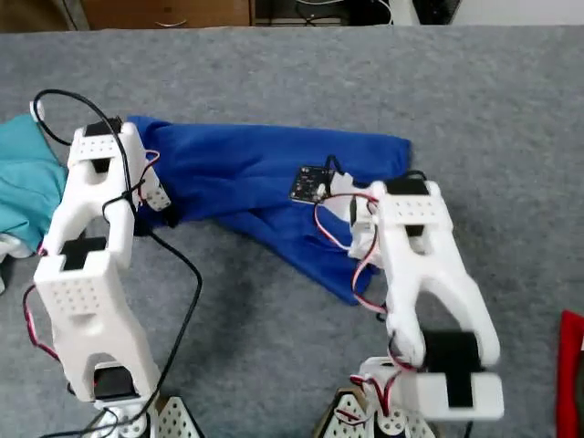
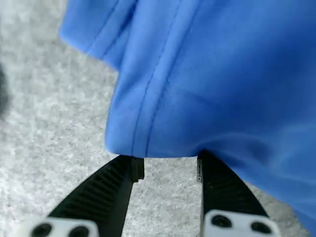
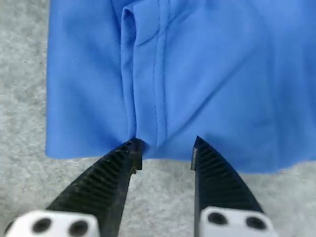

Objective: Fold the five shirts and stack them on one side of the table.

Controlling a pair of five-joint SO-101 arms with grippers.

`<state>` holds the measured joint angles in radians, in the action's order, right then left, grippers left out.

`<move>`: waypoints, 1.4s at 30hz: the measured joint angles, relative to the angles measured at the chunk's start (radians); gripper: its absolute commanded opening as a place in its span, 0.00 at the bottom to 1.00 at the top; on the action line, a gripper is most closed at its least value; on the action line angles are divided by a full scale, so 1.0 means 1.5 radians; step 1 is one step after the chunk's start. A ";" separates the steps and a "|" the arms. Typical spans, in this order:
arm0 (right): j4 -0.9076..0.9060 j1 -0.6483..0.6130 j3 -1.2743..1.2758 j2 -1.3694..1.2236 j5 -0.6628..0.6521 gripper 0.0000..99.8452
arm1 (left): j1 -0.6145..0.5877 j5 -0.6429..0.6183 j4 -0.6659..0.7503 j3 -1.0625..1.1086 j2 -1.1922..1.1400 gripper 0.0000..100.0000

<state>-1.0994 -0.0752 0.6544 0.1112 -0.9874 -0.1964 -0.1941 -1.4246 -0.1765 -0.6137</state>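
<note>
Left wrist view: shirt [image 2: 207, 74] at fingers [image 2: 111, 185]

A grey felt surface [image 1: 493, 91] lies underneath; beyond its far edge stand a wooden cabinet [image 1: 169, 11] and loose cables [image 1: 388, 11].

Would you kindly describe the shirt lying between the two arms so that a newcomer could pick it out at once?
On the grey felt table, look to the middle. There lies the royal blue cloth shirt, spread wide. It alone is deep blue: the teal cloth sits at one edge, the red piece at the opposite edge.
</note>
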 measured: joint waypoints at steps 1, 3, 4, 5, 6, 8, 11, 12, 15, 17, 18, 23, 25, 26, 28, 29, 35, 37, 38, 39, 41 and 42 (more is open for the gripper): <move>-0.007 0.000 -0.011 -0.019 0.000 0.17 | 0.000 0.004 -0.025 -0.030 -0.020 0.14; -0.016 0.000 -0.029 -0.051 0.000 0.17 | 0.000 0.019 -0.060 -0.091 -0.060 0.07; -0.016 0.000 -0.034 -0.063 0.000 0.17 | 0.001 0.024 -0.074 -0.118 -0.078 0.04; -0.018 0.000 -0.037 -0.074 0.000 0.17 | 0.003 0.024 -0.084 -0.140 -0.092 0.02; -0.019 0.000 -0.038 -0.081 0.000 0.17 | 0.004 0.026 -0.092 -0.161 -0.106 0.02; -0.020 0.000 -0.039 -0.082 0.000 0.17 | 0.004 0.028 -0.106 -0.195 -0.127 0.04; -0.020 0.000 -0.039 -0.083 0.000 0.17 | 0.004 0.031 -0.131 -0.230 -0.145 0.03; -0.020 0.000 -0.039 -0.083 0.000 0.17 | 0.004 0.031 -0.136 -0.238 -0.146 0.03; -0.020 0.000 -0.039 -0.083 0.000 0.17 | 0.004 0.031 -0.140 -0.253 -0.147 0.03; -0.020 0.000 -0.039 -0.083 0.000 0.16 | 0.004 0.032 -0.148 -0.264 -0.147 0.03; -0.020 0.000 -0.039 -0.083 0.000 0.14 | 0.004 0.036 -0.154 -0.271 -0.148 0.03; -0.020 0.000 -0.039 -0.089 0.000 0.06 | -0.011 0.066 -0.178 -0.292 -0.150 0.03; -0.020 0.000 -0.039 -0.089 0.000 0.06 | -0.017 0.077 -0.183 -0.295 -0.151 0.03; -0.020 0.000 -0.039 -0.089 0.000 0.06 | -0.019 0.085 -0.186 -0.297 -0.151 0.03; -0.019 0.000 -0.039 -0.089 0.000 0.06 | -0.021 0.102 -0.191 -0.297 -0.151 0.03; -0.019 0.000 -0.039 -0.089 0.000 0.06 | -0.021 0.108 -0.194 -0.297 -0.151 0.03; -0.038 0.000 -0.039 -0.089 0.000 0.07 | -0.025 0.159 -0.212 -0.297 -0.151 0.16; -0.044 0.000 -0.039 -0.089 0.006 0.07 | -0.033 0.165 -0.212 -0.297 -0.151 0.18; -0.044 0.000 -0.039 -0.089 0.016 0.07 | -0.034 0.167 -0.213 -0.298 -0.151 0.18; -0.045 0.000 -0.039 -0.089 0.033 0.07 | -0.036 0.168 -0.215 -0.298 -0.151 0.17; -0.045 0.000 -0.039 -0.089 0.054 0.07 | -0.036 0.168 -0.216 -0.298 -0.151 0.17; -0.045 0.000 -0.039 -0.089 0.064 0.07 | -0.036 0.170 -0.216 -0.298 -0.151 0.17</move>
<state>-1.1669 -0.0752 0.5961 -0.0222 -0.8907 -0.2501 0.0606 -1.7484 -0.6229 -0.8408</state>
